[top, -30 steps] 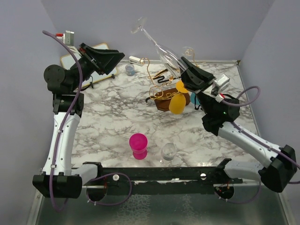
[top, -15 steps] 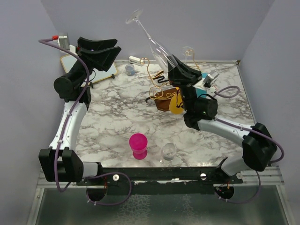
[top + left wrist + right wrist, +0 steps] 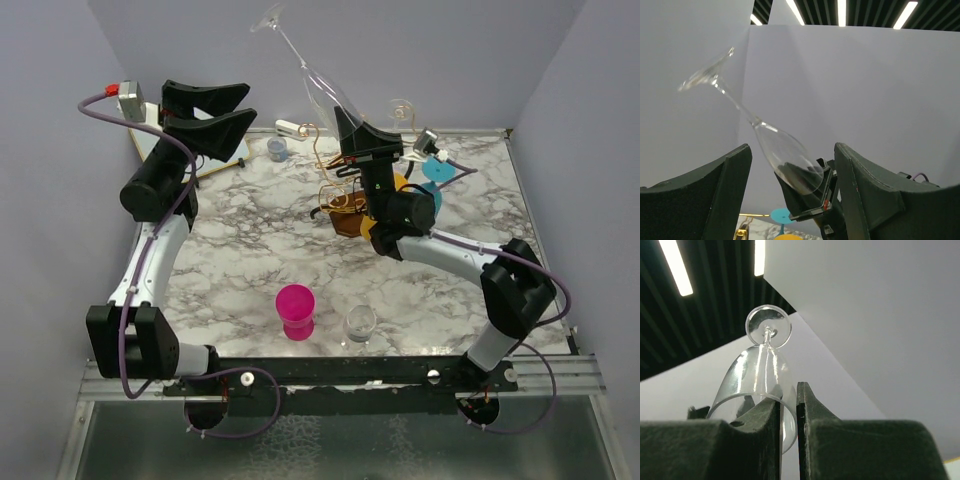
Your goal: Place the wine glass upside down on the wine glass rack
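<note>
1. Held object. The wine glass is high above the table, foot uppermost and leaning toward the rear left, rim lowest. It is roughly inverted but clearly tilted, and it is above the wine glass rack, not yet on it.
2. Right gripper. The fingers are closed on the bowl wall near the rim. The pinch is narrow, with most of the glass standing free above it.
3. Left gripper. The fingers are spread wide and hold nothing. It is raised and faces the glass from the left, apart from it.
4. Risk: slip. A thin grip on smooth, curved glass may let the bowl pivot or slide during the descent, and a fall onto the marble table would likely break it.
5. Risk: collision. If the tilt is not corrected, the foot or stem may strike the gold wire loops and jar the glass or rock the stand.
6. Risk: arm contact. The left fingers are close enough that a poorly aimed reach could knock the stem.
7. View comparison. Only the top view shows the rack, the table and both arms together.
8. View comparison, continued. The right wrist view shows the pinch on the bowl at close range. The left wrist view shows the glass in side profile, making its lean plain.
</note>
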